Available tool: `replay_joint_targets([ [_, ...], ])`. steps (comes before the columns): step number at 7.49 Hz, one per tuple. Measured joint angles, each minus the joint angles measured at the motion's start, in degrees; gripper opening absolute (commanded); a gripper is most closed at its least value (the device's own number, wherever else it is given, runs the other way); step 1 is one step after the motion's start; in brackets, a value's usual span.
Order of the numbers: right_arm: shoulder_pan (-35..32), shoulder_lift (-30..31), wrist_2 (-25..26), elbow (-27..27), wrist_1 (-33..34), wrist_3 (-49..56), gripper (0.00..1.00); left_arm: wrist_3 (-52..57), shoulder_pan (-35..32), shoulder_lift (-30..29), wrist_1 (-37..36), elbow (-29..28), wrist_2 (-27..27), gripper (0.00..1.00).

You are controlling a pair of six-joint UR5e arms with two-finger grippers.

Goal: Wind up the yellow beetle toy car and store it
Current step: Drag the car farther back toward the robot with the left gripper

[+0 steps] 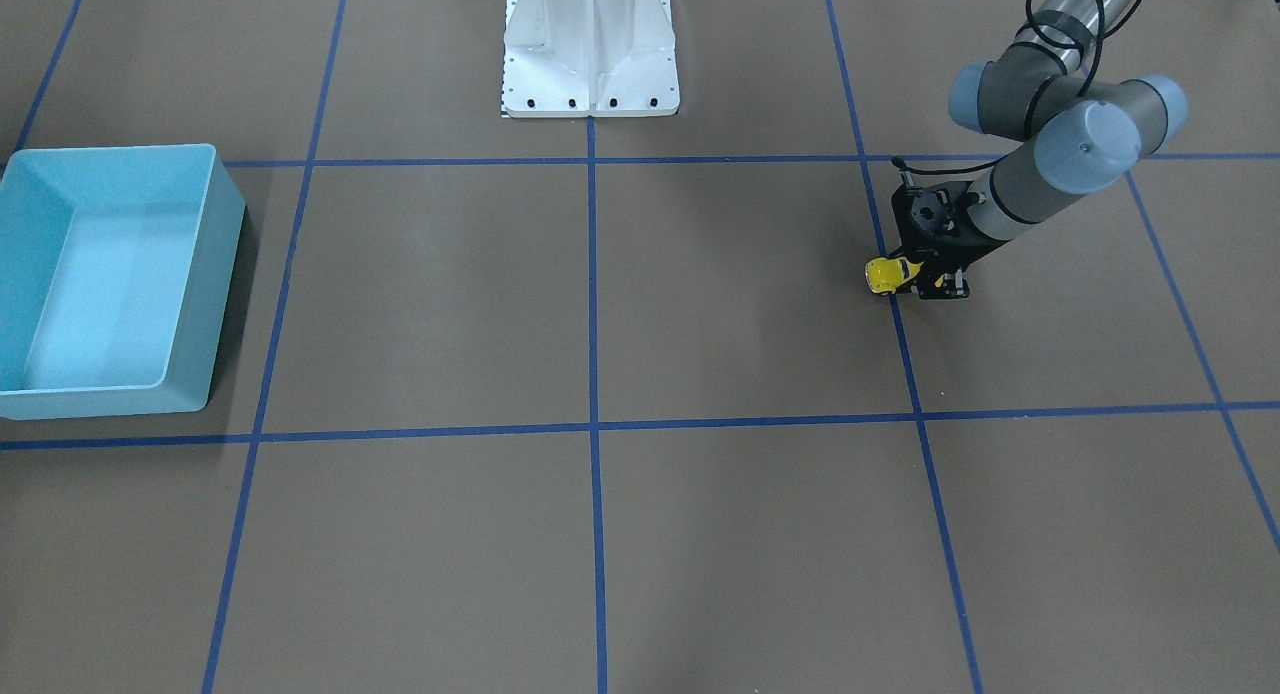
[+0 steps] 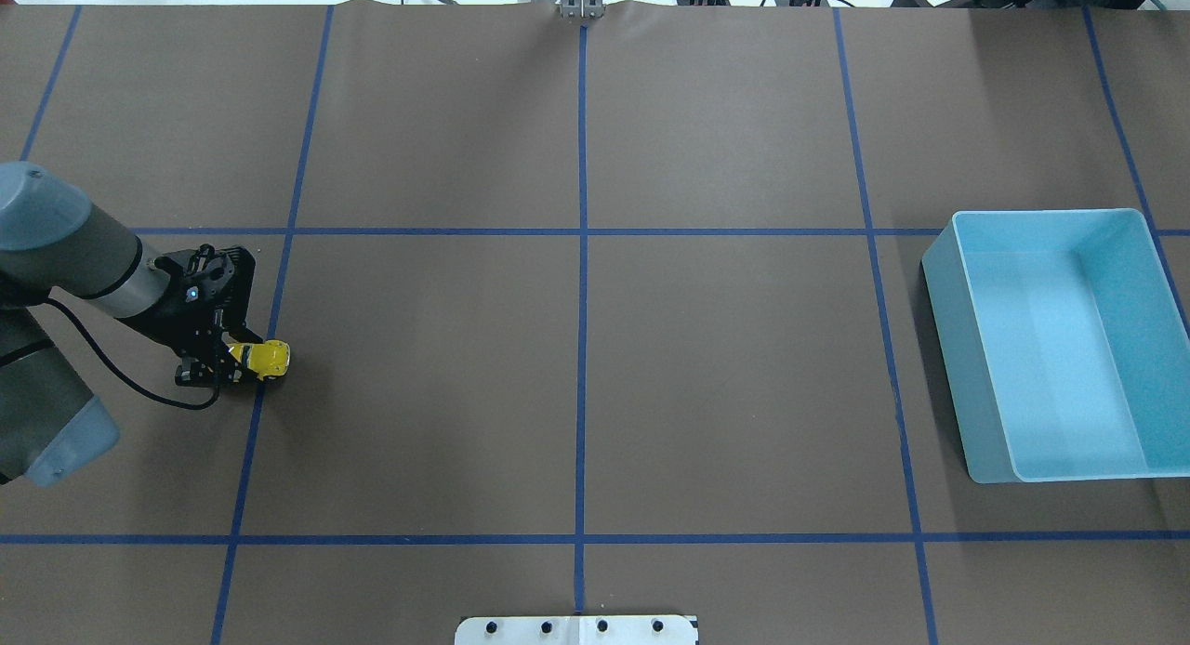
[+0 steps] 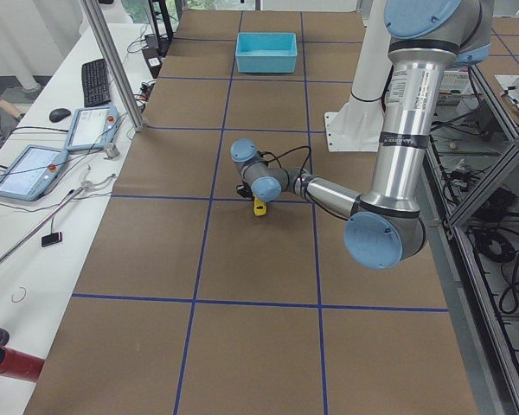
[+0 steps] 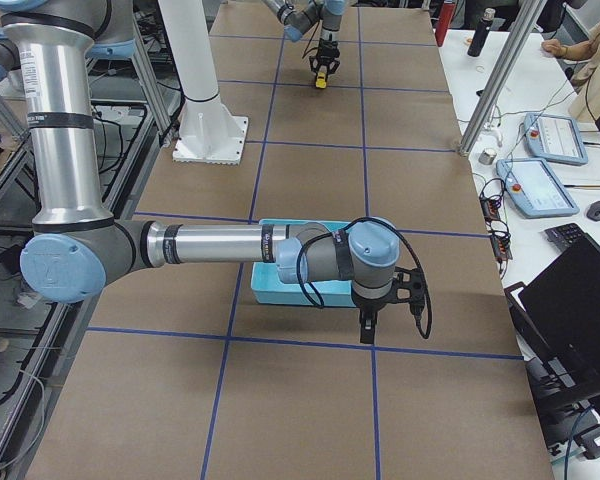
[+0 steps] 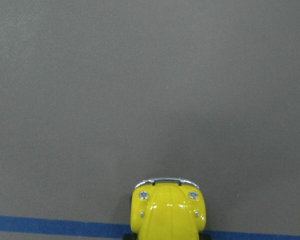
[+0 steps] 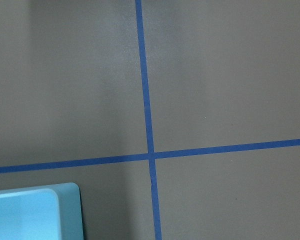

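Brown matte paper table (image 2: 576, 394), gridded with blue tape (image 2: 582, 255), carries a smooth, round-cornered light-blue rectangular plastic bin (image 2: 944, 348) at the robot's right. Beside it hangs the black right gripper (image 4: 368, 318); it is open. The black left gripper (image 2: 231, 359) clasps the rear of the glossy, rounded yellow beetle toy car (image 2: 268, 358), which sits astride a tape line, well apart from the bin

Left gripper (image 3: 256, 203) sits at yellow beetle toy car (image 3: 259, 210) (bin (image 3: 266, 52) well apart)

Brown-papered bench (image 2: 725, 366) is carrying a grid of blue tape lines (image 2: 582, 348). Beside the bench, a white desk (image 3: 43, 216) is holding a keyboard (image 3: 96, 81), a mouse (image 3: 60, 114) and touchscreen pendants (image 3: 30, 171).
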State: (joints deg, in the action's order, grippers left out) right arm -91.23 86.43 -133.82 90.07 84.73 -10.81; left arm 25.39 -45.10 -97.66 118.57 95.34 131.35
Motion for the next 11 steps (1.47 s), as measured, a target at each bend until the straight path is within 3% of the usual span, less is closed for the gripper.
replay_joint_targets([
  [8, 0.29, -0.03, -0.12, 0.63, 0.0, -0.09, 1.0, 4.63, -2.62, 3.24, 0.9, -0.77, 1.98, 0.0],
  [11, 0.38, -0.03, -0.12, 0.78, 0.0, -0.09, 1.0, 5.49, -3.8, 4.23, 4.82, -3.12, 2.78, 0.0],
])
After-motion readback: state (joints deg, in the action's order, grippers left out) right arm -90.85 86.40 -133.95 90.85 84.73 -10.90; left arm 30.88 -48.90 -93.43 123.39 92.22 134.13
